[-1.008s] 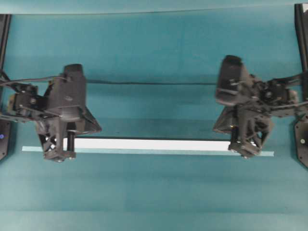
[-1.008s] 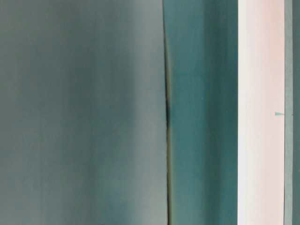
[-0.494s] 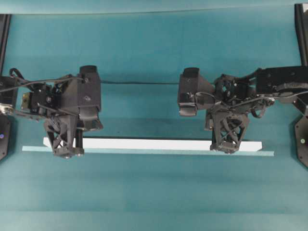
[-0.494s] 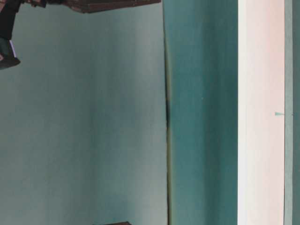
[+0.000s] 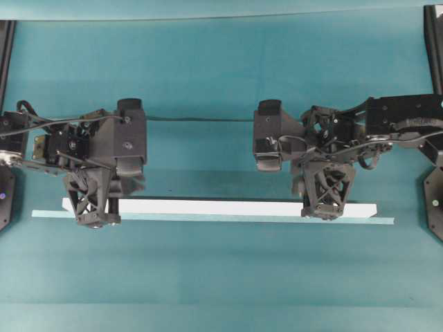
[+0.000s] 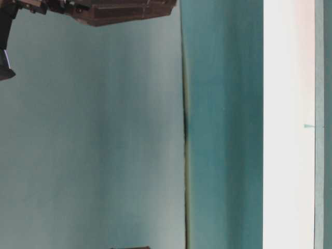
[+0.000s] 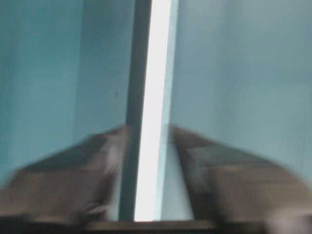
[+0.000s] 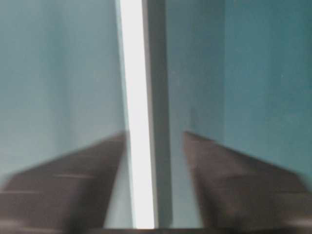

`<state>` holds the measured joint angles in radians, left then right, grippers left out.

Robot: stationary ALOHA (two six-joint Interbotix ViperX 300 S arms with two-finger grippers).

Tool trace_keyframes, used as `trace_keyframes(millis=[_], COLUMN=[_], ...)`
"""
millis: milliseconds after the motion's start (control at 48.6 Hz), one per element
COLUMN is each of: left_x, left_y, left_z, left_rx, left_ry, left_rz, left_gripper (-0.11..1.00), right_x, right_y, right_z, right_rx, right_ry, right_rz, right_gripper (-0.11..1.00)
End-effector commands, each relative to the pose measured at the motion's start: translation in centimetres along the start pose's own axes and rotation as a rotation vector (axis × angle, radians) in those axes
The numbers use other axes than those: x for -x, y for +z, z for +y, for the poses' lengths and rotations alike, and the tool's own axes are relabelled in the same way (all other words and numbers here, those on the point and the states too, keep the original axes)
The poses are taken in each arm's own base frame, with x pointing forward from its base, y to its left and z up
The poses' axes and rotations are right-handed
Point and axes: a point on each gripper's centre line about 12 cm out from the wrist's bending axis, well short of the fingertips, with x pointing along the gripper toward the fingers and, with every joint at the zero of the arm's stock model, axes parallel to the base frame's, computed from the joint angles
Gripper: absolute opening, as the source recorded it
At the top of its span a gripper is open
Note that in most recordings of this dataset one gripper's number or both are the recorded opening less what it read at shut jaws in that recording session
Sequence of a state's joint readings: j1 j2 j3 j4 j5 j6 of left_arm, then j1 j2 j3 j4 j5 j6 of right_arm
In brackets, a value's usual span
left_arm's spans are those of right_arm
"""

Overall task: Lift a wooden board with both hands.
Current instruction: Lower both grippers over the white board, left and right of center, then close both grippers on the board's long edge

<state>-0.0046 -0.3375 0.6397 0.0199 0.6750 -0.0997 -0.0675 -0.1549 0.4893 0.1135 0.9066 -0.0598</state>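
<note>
Board (image 5: 208, 207) lies flat on the teal table (image 5: 221, 76); I see both grippers, left (image 5: 97, 220) and right (image 5: 322, 213), with jaws apart astride it, clamping nothing. It seems stiff, light, smooth; I would pinch its long edges.

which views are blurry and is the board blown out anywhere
Both wrist views are smeared: left pincer and right pincer fingers look soft. The wooden board is sharp overhead, but glares featureless white in the table-level view.
</note>
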Motion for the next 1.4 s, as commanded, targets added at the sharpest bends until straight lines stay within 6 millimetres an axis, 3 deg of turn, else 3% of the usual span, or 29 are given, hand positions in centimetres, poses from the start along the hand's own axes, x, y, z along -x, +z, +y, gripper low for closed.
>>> trace_keyframes(millis=[0,103,185,370,782,1379], left_x=[-0.1,-1.0,-1.8,-3.5,-7.1,-9.9], left_y=[0.0,-0.6,-1.0,-1.4,-2.2,-4.5], left_z=[-0.2,-0.4,-0.6,-0.6,-0.6,0.0], left_rx=[-0.019,-0.043,-0.052,-0.068,-0.065,-0.050], left_ry=[-0.001,-0.002,-0.006,-0.002,-0.002,0.003], left_rz=[-0.002,0.032,0.059,0.106,0.121,0.146], left_gripper=[0.60,0.89,0.98,0.99,0.99,0.99], right_x=[-0.1,-0.1,-0.3,-1.1,-5.3,-8.9], right_y=[0.3,0.5,0.7,0.3,-1.3,-1.9], right_z=[0.3,0.4,0.4,0.4,0.3,0.5], right_rx=[0.006,0.017,0.017,0.014,0.004,0.018], right_ry=[0.000,-0.008,-0.009,-0.008,-0.010,-0.013], right_rz=[-0.011,-0.033,-0.047,-0.024,0.005,0.034], right_gripper=[0.82,0.95,0.95,0.95,0.95,0.95])
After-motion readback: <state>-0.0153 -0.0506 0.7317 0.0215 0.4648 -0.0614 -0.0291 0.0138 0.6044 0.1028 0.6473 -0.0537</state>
